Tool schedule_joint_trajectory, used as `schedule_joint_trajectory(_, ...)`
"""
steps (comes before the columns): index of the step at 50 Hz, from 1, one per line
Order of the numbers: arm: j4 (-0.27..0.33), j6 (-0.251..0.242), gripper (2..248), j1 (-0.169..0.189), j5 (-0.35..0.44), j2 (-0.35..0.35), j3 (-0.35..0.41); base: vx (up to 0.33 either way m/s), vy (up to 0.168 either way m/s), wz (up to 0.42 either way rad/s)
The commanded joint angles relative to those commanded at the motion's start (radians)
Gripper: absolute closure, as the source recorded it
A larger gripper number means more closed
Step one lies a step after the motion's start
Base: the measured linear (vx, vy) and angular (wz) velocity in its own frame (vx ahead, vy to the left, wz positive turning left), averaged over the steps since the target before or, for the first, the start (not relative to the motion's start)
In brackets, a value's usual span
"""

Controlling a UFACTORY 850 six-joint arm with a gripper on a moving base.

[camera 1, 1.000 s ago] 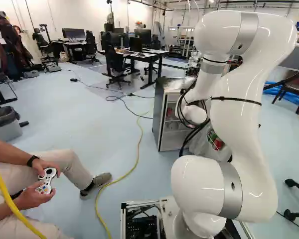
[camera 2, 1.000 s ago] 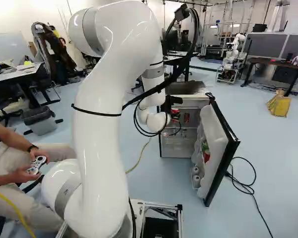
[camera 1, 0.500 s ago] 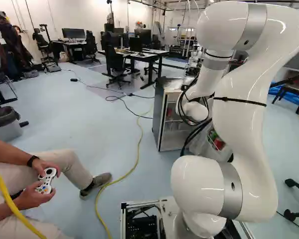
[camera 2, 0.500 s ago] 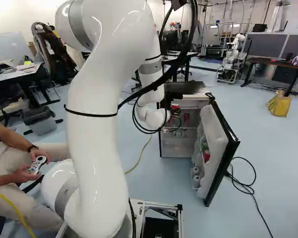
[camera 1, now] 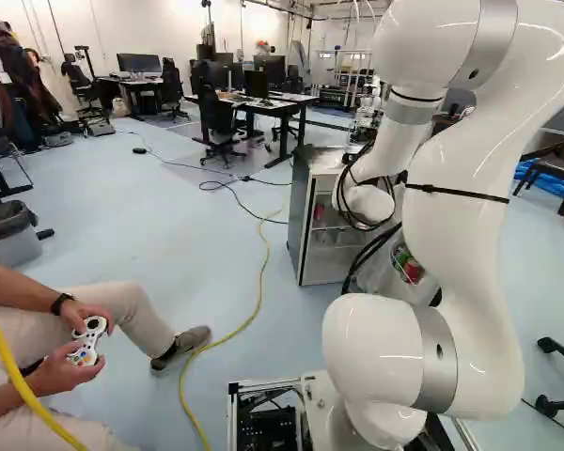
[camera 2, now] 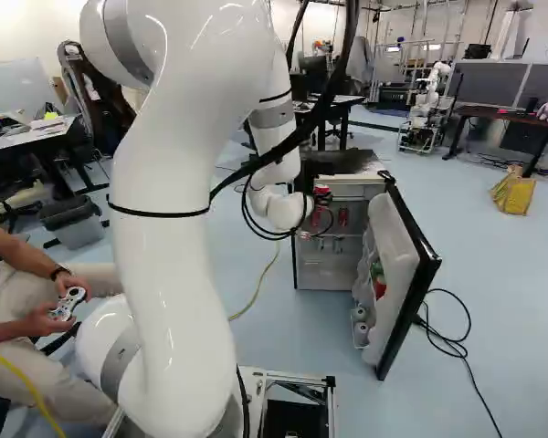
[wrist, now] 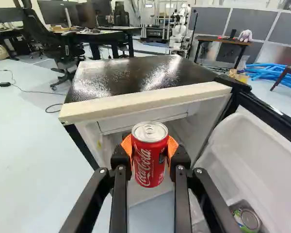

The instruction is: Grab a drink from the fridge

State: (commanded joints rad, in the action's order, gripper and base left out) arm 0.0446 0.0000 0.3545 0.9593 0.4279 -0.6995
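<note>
The gripper [camera 2: 308, 182] shows only partly beside the wrist in the right base view. Seen from the wrist, the gripper [wrist: 150, 150] has its orange pads pressed on two sides of an upright red drink can [wrist: 149, 162]. The can is held just outside the opening of the small fridge [wrist: 150, 103], below its top edge. The fridge door [camera 2: 400, 260] stands wide open. Another red can [camera 2: 342, 216] is inside the fridge, and a green-topped can [wrist: 248, 219] sits in the door shelf.
A seated person with a controller [camera 1: 89, 340] is at the left of the left base view. A yellow cable [camera 1: 261, 272] runs over the floor left of the fridge; a black cable [camera 2: 452, 342] lies beside the door. Desks, chairs and another robot [camera 2: 429, 96] stand farther back.
The arm's upper links have swung back toward the base, and the wrist has come up slightly with the red can. Base, fridge and door have not moved.
</note>
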Motion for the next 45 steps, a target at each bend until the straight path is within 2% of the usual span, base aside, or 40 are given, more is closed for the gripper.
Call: schedule_joint_trajectory(45,0.000,0.000,160,-0.014,-0.072,-0.055,-0.052,0.000,0.000,0.000)
